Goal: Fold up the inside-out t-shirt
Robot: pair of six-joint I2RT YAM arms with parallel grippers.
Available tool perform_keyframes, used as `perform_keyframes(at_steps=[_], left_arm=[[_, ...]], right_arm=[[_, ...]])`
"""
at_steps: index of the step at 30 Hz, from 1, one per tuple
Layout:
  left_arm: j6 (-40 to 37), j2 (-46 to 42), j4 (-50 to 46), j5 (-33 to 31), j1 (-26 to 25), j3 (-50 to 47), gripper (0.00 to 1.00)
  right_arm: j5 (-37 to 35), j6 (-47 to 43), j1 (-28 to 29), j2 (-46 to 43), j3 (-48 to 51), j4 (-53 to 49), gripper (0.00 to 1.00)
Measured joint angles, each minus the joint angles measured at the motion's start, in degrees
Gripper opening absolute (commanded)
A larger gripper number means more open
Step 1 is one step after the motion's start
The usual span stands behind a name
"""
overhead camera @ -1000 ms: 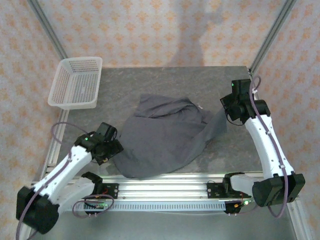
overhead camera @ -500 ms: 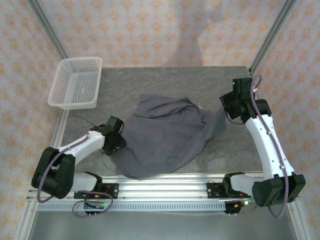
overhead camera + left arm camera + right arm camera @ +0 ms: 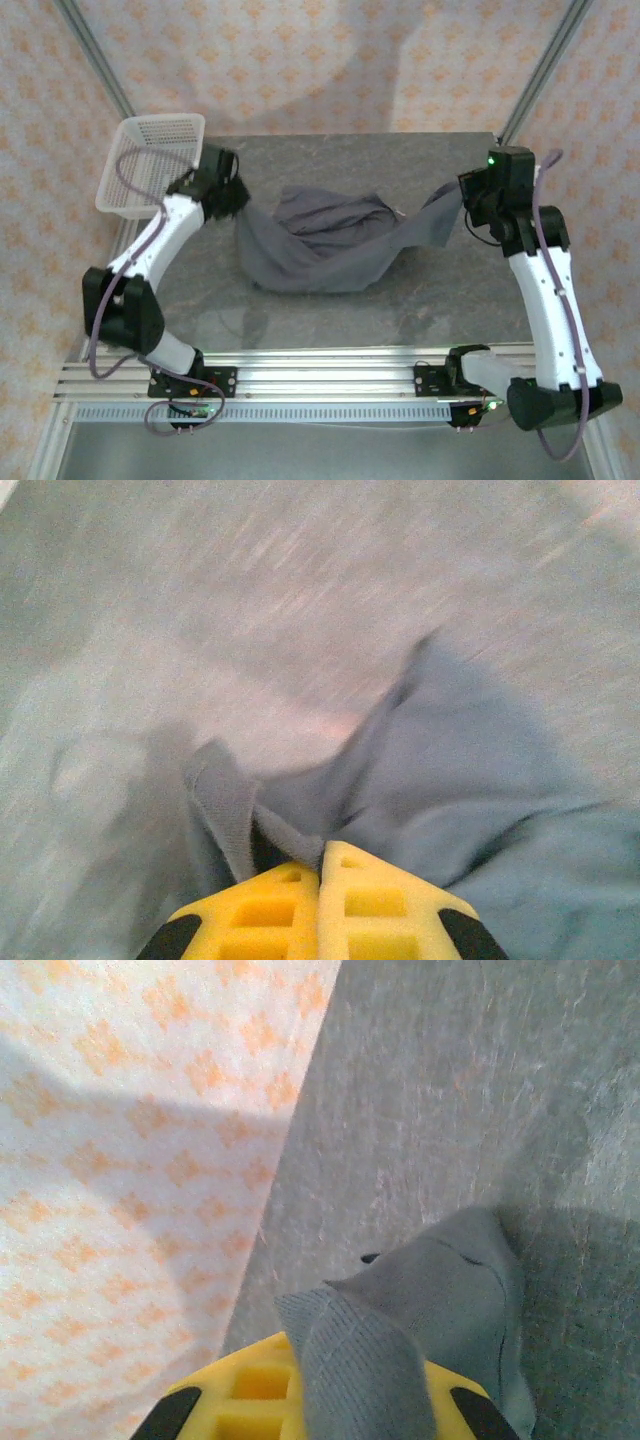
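Patterned orange-on-cream wall [image 3: 300, 60] on three sides, metal frame posts [image 3: 95, 60] at the corners. Grey speckled tabletop [image 3: 330, 310], with the white mesh basket [image 3: 150, 165] at its far left corner; all places below are relative to that basket.

Left arm [image 3: 160, 240]: white with black joints, reaching up from the near rail to just right of the basket. Right arm [image 3: 545, 290]: same build, standing well to the right of the basket at the opposite tabletop edge.

T-shirt [image 3: 320, 245]: dark slate-grey, plain, right of the basket at about mid-tabletop. It is strung out sideways between the two grippers. The middle is bunched and wrinkled on the tabletop, and a narrow strip runs up to the far right end.

Left gripper [image 3: 232, 197]: just beside the basket's right wall, apart from it, clamped on the t-shirt's left edge. In the left wrist view the yellow fingers [image 3: 270, 910] are pressed together with a fold of grey fabric pinched at the tips. The surroundings are motion-blurred.

Right gripper [image 3: 462, 200]: far right of the basket and roughly level with it, clamped on the t-shirt's right end. In the right wrist view grey cloth bulges out over the yellow fingers [image 3: 235, 1385], with the tabletop and wall below.
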State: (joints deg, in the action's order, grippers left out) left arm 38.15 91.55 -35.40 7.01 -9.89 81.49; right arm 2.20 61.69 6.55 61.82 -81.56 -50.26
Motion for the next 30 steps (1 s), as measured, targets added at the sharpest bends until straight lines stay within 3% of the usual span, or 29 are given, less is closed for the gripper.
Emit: perform_keyframes(at_steps=[2, 8, 11, 14, 21, 23, 30], left_arm=[[-1.44, 5.25, 1.49, 0.37, -0.02, 7.50, 0.27], [-3.43, 18.03, 3.17, 3.74, 0.04, 9.97, 0.62], [-3.82, 21.38, 1.73, 5.25, 0.22, 9.97, 0.62], [-4.17, 18.93, 0.22, 6.49, 0.68, 8.22, 0.61], [-1.11, -6.25, 0.35, 10.27, 1.33, -13.44, 0.54], [-0.02, -9.81, 0.15, 10.71, 0.46, -18.75, 0.54], [2.80, -5.44, 1.53, 11.02, -6.21, -29.22, 0.52]], right_arm=[[-2.32, 1.16, -0.13, -1.57, 0.00, -1.14, 0.00], [-7.17, 2.29, -0.61, -1.62, 5.25, -3.21, 0.00], [-9.46, 1.22, -0.70, -0.02, 10.21, -3.91, 0.00], [-11.04, -0.44, -1.16, 1.01, 13.88, -4.72, 0.00], [-10.34, -2.82, -1.36, 0.07, 17.14, -4.04, 0.00], [-9.68, -3.02, -1.38, -0.02, 17.14, -3.58, 0.00], [-7.91, -3.87, -1.36, 0.61, 17.07, -2.60, 0.00]])
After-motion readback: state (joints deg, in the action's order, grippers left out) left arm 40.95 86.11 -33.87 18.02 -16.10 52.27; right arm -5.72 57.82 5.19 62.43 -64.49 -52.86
